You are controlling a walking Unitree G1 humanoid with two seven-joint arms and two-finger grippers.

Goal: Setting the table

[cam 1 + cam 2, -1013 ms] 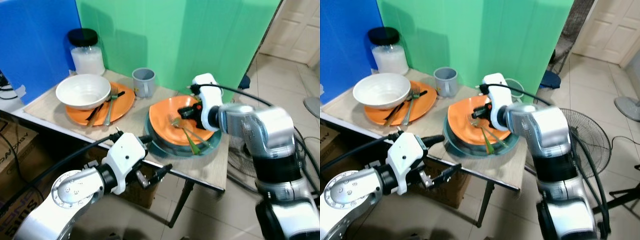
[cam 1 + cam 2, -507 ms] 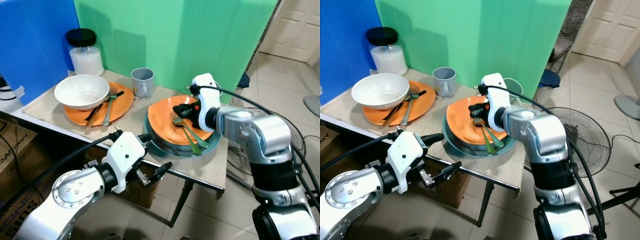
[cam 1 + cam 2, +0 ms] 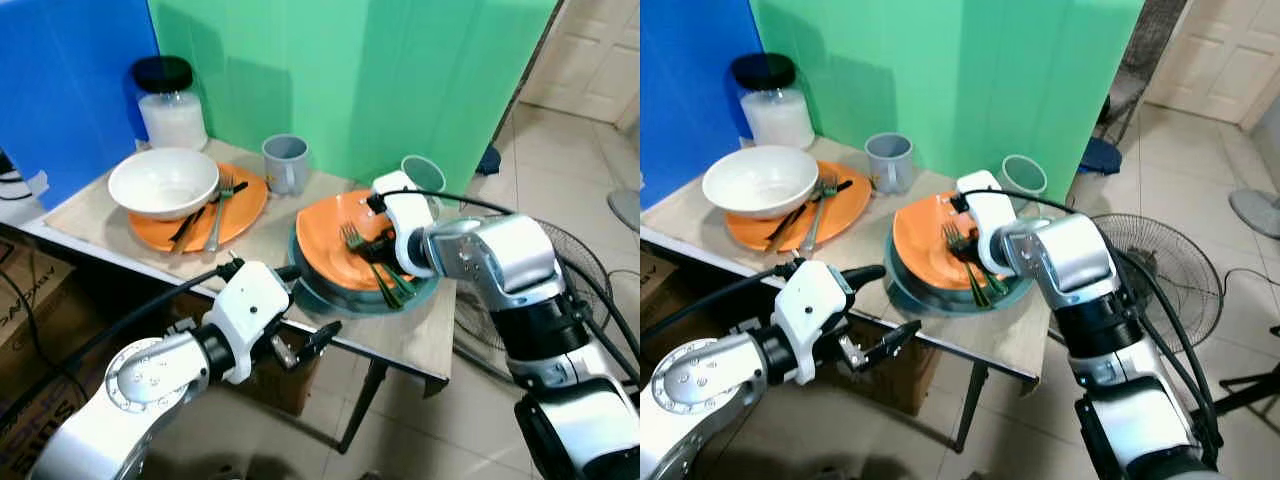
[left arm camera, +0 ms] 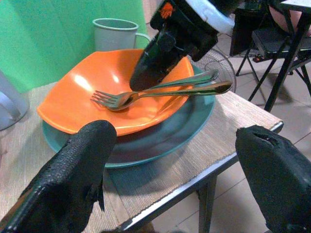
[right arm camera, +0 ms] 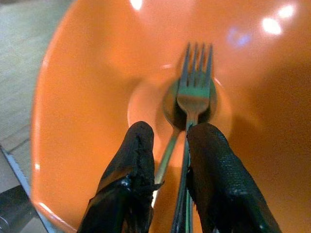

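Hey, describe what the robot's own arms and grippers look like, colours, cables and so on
Both arms are chunky silver metal segments ending in white plastic wrist housings, each trailed by a thick black cable. The left gripper and right gripper each carry two long black fingers with a rough, textured surface. A small orange mark sits on the right wrist housing. The left arm shows a round silver joint cap ringed with small bolts.

The right arm bends in from 4 o'clock, its forearm pointing toward 9 o'clock and its wrist tipped down. The right pincer (image 5: 167,167) has its two black fingers (image 5: 133,165) drawn close together. The left arm reaches from 7 o'clock toward 2 o'clock, held low. The left pincer (image 4: 177,170) has its fingers (image 4: 80,170) spread wide apart.
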